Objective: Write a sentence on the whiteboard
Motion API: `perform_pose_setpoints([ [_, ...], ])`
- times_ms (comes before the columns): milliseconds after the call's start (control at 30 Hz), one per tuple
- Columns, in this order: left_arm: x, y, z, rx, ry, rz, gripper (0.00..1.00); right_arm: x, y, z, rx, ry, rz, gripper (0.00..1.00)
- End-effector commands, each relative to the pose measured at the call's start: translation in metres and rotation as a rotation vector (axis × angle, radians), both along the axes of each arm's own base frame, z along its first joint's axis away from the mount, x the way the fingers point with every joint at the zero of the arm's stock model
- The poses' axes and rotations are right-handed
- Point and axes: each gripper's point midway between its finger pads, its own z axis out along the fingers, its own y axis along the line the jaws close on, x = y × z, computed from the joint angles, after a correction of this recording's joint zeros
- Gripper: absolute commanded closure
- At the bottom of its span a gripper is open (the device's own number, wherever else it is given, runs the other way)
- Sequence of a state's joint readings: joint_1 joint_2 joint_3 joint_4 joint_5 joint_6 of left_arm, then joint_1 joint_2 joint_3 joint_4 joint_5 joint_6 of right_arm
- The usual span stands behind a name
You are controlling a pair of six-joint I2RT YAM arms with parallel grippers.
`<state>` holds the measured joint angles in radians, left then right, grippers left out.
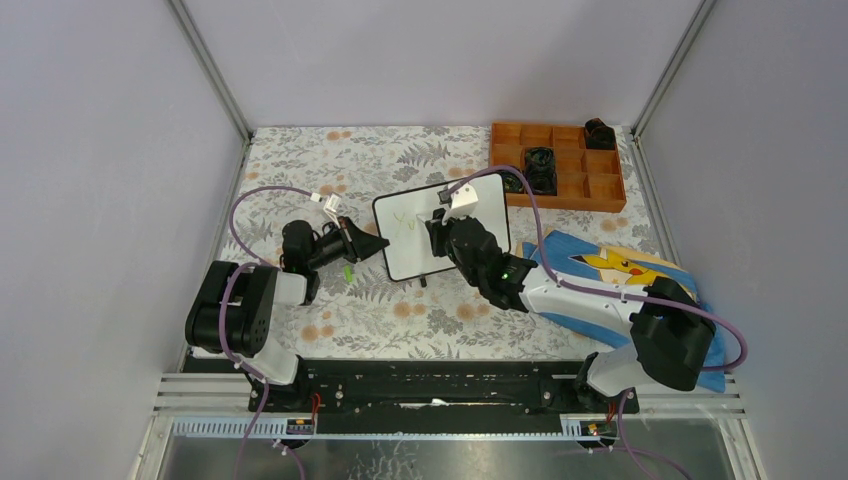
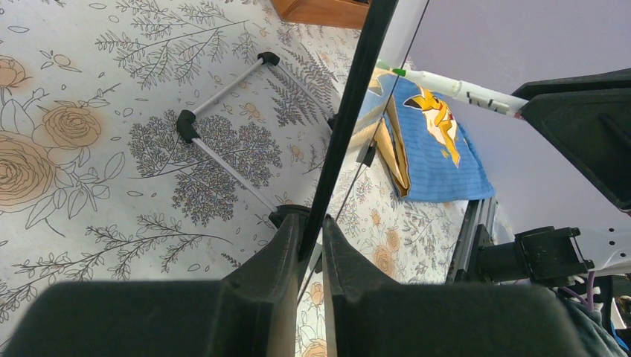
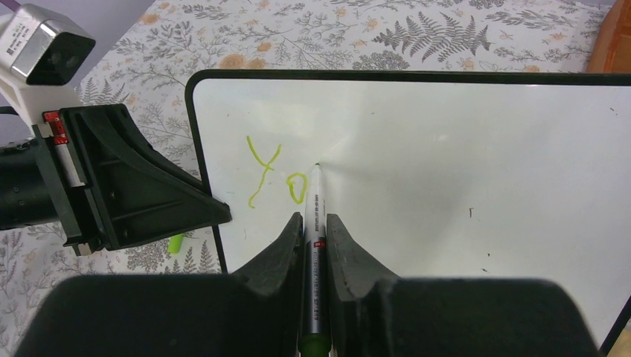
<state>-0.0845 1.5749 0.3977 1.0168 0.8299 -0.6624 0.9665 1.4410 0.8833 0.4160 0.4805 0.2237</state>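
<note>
The whiteboard (image 1: pixel 410 232) stands tilted on the floral tablecloth, its white face filling the right wrist view (image 3: pixel 461 149). Green letters "Yo" (image 3: pixel 277 181) are on its upper left. My right gripper (image 3: pixel 315 223) is shut on a white and grey marker (image 3: pixel 314 245) with a green end; its tip touches the board just right of the "o". My left gripper (image 2: pixel 311 230) is shut on the whiteboard's thin black left edge (image 2: pixel 350 111), seen edge-on. In the top view the left gripper (image 1: pixel 375 243) sits at the board's left edge and the right gripper (image 1: pixel 440 232) lies over its face.
A green marker cap (image 1: pixel 347 272) lies on the cloth near the left gripper. An orange compartment tray (image 1: pixel 560 170) with black items stands at the back right. A blue Pikachu cloth (image 1: pixel 620 268) lies under the right arm. The board's metal stand with black feet (image 2: pixel 223 111) shows behind it.
</note>
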Motion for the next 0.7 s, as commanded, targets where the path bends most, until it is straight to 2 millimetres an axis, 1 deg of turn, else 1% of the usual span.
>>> perform_pose_setpoints([
  [0, 0.003, 0.000, -0.004, 0.023, 0.017, 0.012, 0.97, 0.013, -0.001, 0.020, 0.042, -0.043, -0.044, 1.00],
  [233, 0.002, 0.000, -0.003, 0.024, 0.010, 0.010, 0.97, 0.012, -0.004, 0.008, 0.021, -0.021, -0.048, 1.00],
  [667, 0.002, -0.001, -0.004, 0.027, 0.013, 0.007, 0.97, 0.000, -0.012, -0.009, 0.012, 0.021, -0.036, 1.00],
])
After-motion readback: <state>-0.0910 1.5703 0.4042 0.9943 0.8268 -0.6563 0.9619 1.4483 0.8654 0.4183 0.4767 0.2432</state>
